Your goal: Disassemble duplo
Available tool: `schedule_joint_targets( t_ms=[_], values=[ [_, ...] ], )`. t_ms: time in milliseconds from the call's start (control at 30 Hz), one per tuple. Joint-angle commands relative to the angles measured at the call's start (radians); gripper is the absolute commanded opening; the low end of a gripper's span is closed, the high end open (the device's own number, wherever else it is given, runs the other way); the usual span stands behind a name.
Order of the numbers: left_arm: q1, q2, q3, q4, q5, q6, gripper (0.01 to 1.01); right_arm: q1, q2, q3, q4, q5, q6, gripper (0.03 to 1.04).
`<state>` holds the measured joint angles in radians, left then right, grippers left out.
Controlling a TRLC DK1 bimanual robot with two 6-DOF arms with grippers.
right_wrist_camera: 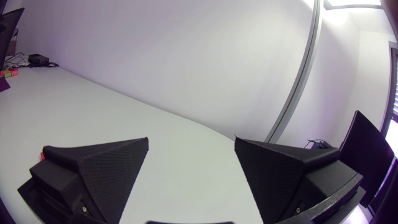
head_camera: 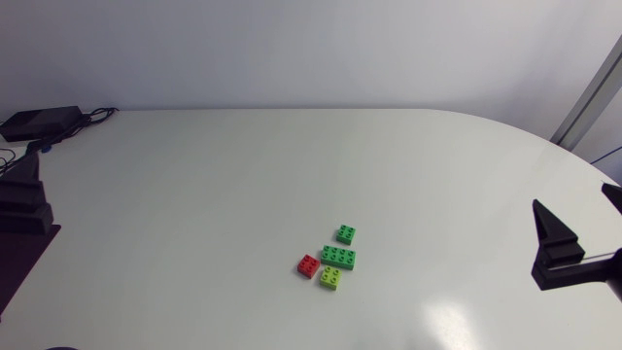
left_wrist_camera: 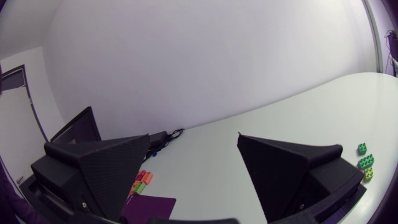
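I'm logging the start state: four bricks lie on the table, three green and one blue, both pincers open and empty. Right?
No: the head view shows a red brick, not a blue one. The rest holds: three green bricks on the table, left pincer and right pincer open and empty.

Bricks [head_camera: 338,257]: glossy moulded plastic, studded tops.
Table [head_camera: 214,185]: smooth white top, faint sheen.
My fingers [left_wrist_camera: 102,168]: matt black, finely dimpled faces.
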<state>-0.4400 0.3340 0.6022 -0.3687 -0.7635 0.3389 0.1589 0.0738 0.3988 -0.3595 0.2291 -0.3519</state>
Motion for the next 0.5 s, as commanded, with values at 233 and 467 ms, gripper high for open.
schedule_joint_targets(
  t_ms=[233, 467],
  values=[
    [0.158, -0.291, -0.295, 0.244, 0.219, 0.009, 0.987, -0.005, -0.051, -0.126, 0.099, 0.019, -0.065, 1.00],
    [0.236, -0.348, -0.421, 0.290, 0.342, -0.047, 0.987, 0.117, -0.080, -0.258, 0.208, 0.013, -0.167, 1.00]
  ],
)
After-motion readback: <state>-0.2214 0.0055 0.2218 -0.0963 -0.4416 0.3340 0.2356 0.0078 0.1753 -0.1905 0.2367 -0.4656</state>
